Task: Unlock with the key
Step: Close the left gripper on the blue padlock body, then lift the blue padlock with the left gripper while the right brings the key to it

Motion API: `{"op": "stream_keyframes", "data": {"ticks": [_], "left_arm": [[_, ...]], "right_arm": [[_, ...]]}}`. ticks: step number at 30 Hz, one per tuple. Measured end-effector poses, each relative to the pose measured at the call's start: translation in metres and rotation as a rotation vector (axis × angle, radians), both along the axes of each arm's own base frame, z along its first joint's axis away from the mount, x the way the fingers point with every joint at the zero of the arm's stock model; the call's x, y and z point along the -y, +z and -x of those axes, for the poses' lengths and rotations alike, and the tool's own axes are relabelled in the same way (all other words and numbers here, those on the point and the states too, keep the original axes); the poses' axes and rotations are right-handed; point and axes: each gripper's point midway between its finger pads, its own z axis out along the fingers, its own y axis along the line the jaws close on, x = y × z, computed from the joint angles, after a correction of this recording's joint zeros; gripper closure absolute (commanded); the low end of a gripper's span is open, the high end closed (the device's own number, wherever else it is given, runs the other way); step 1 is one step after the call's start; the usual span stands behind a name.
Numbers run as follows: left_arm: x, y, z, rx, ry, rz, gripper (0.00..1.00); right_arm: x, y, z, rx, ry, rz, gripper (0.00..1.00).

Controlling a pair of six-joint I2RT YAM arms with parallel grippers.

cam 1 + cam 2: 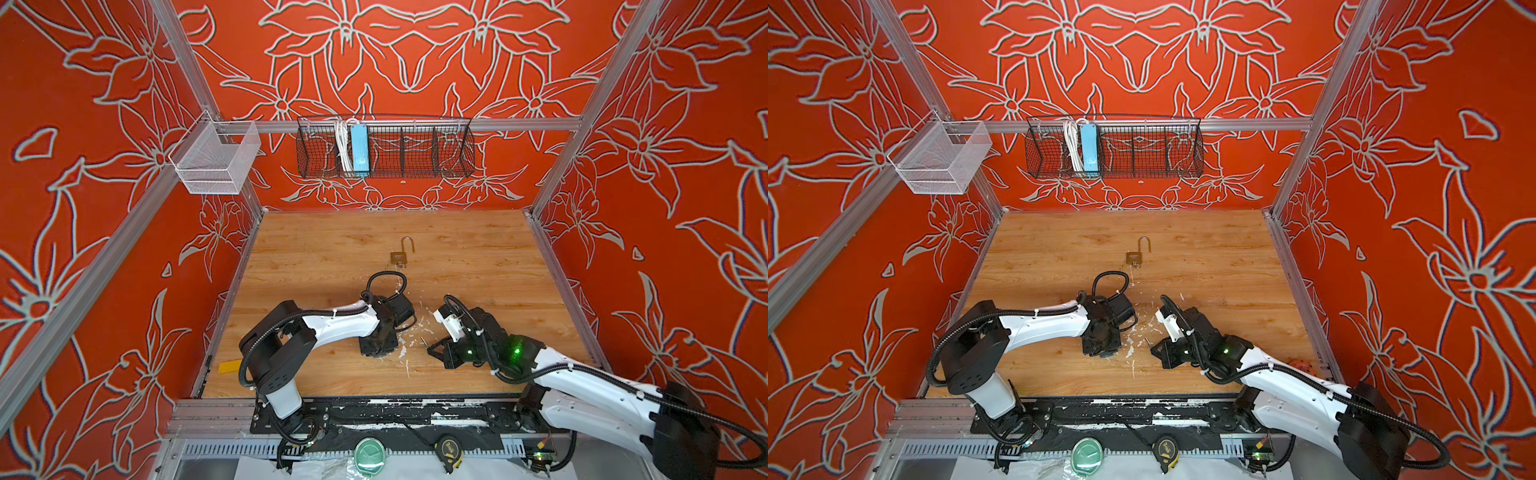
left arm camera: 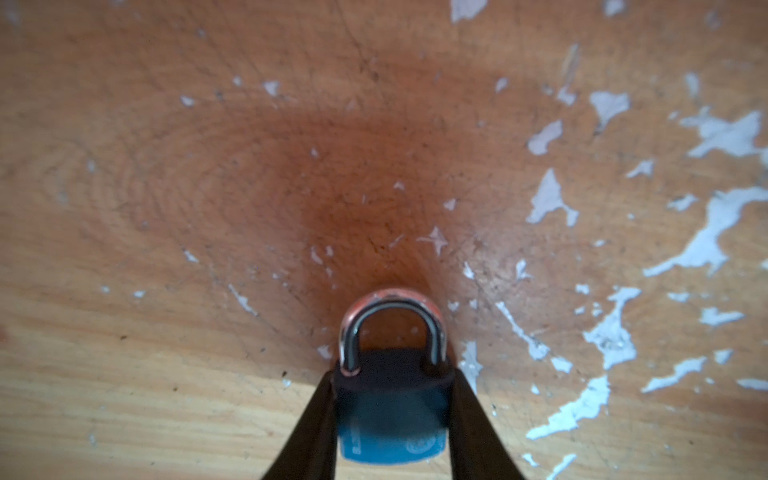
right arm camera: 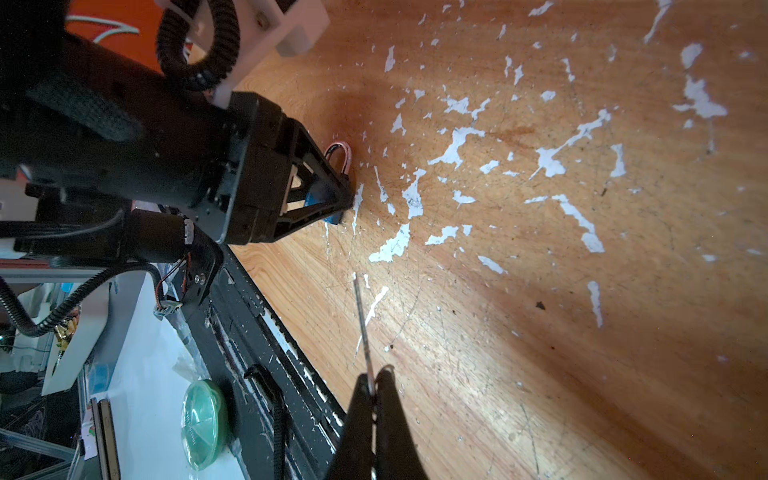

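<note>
Left gripper (image 2: 392, 372) clamps the blue padlock (image 2: 390, 419) by its sides, low over the scuffed tabletop (image 2: 166, 208); lettering on its body is too blurred to read. Right gripper (image 3: 374, 384) is closed on the key (image 3: 362, 324), held nearby

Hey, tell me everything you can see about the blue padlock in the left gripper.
The blue padlock has a small blue body, seemingly plastic-coated, with markings too blurred to read, and a shiny silver shackle, closed with both legs in the body. Its shackle points toward the back wall, and it is held level with the wooden table; whether it touches, I cannot tell. The left gripper pinches its body from both sides.
</note>
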Motion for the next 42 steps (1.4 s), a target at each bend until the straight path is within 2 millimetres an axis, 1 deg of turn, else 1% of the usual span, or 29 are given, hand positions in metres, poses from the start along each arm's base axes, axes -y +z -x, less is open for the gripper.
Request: {"op": "stream_keyframes", "data": {"ticks": [1,2,4,5,6,7,8,9,10,11,13,14,15,16,19,22,28,42], "left_arm": [[0.003,0.008,-0.001,0.031,-0.002,0.02,0.88],[0.008,0.019,-0.004,0.081,-0.005,0.056,0.91],[0.021,0.046,-0.009,0.199,0.001,0.165,1.0],[0.029,0.062,-0.012,0.274,0.011,0.246,1.0],[0.034,0.073,-0.013,0.328,0.026,0.313,1.0],[0.04,0.082,-0.015,0.383,0.049,0.391,1.0],[0.044,0.087,-0.016,0.424,0.077,0.457,1.0],[0.047,0.087,-0.017,0.451,0.105,0.501,1.0],[0.048,0.082,-0.018,0.473,0.137,0.538,1.0],[0.049,0.073,-0.017,0.486,0.164,0.557,1.0],[0.047,0.056,-0.015,0.5,0.203,0.564,1.0],[0.047,0.05,-0.013,0.507,0.214,0.566,1.0],[0.047,0.049,-0.011,0.519,0.223,0.573,1.0],[0.05,0.052,-0.011,0.536,0.235,0.589,1.0],[0.058,0.068,-0.014,0.586,0.289,0.659,1.0],[0.059,0.078,-0.019,0.616,0.35,0.717,1.0],[0.052,0.07,-0.019,0.619,0.396,0.728,1.0],[0.054,0.079,-0.021,0.631,0.406,0.765,1.0]], "right_arm": [[0.001,-0.002,0.001,-0.004,0.001,0.004,1.0],[0.001,-0.005,0.002,-0.01,0.003,0.009,1.0],[0.002,-0.01,0.003,-0.021,0.004,0.023,1.0],[0.003,-0.014,0.003,-0.027,0.002,0.032,1.0],[0.003,-0.016,0.002,-0.031,0.0,0.039,1.0],[0.004,-0.018,0.002,-0.033,-0.005,0.047,1.0],[0.004,-0.019,0.0,-0.032,-0.012,0.05,1.0],[0.004,-0.019,-0.002,-0.027,-0.021,0.052,1.0],[0.004,-0.019,-0.003,-0.023,-0.028,0.051,1.0],[0.004,-0.018,-0.006,-0.017,-0.039,0.05,1.0],[0.002,-0.016,-0.009,-0.008,-0.054,0.038,1.0],[0.001,-0.015,-0.01,-0.007,-0.06,0.033,1.0],[0.001,-0.014,-0.011,-0.006,-0.066,0.032,1.0],[0.001,-0.014,-0.011,-0.008,-0.071,0.032,1.0],[0.0,-0.018,-0.009,-0.027,-0.079,0.037,1.0],[-0.005,-0.016,-0.007,-0.036,-0.08,0.015,1.0],[-0.011,-0.013,-0.002,-0.039,-0.062,0.003,1.0],[-0.04,-0.002,-0.002,-0.033,0.002,-0.007,1.0]]}}
